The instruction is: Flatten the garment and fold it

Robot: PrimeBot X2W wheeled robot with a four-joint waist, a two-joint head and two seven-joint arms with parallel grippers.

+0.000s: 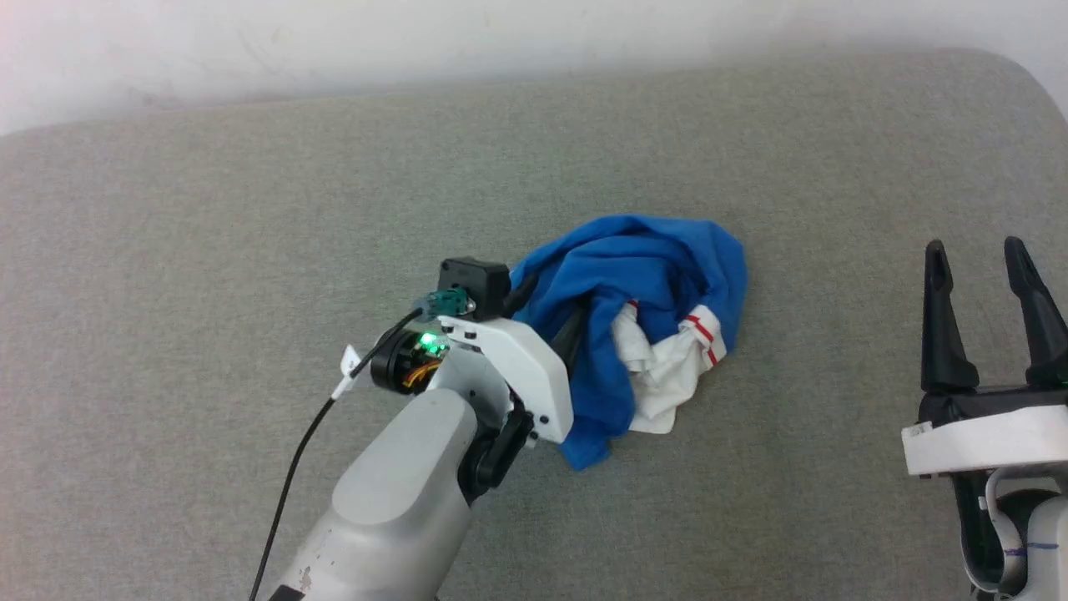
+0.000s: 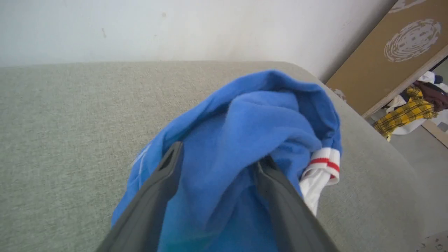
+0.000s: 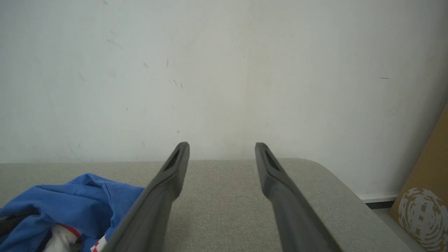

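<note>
The garment (image 1: 651, 259) lies crumpled in a heap at the middle of the grey cloth-covered table (image 1: 250, 250), blue cloth on top, a white sleeve end with red stripes at its right. My left gripper (image 1: 551, 313) reaches into the heap's left side. In the left wrist view the left gripper (image 2: 220, 154) is open, its fingers wide apart with a fold of the garment (image 2: 245, 119) bulging between them. My right gripper (image 1: 974, 250) is open over bare table, well right of the heap. In the right wrist view the right gripper (image 3: 221, 147) holds nothing, and the garment (image 3: 80, 196) sits lower left.
A pale wall (image 1: 501, 42) runs along the table's far edge. The table's far right corner (image 2: 315, 73) is rounded. Beyond it stand a brown board (image 2: 385, 52) and a pile of yellow plaid clothing (image 2: 409, 112). A black cable (image 1: 292, 467) trails from my left wrist.
</note>
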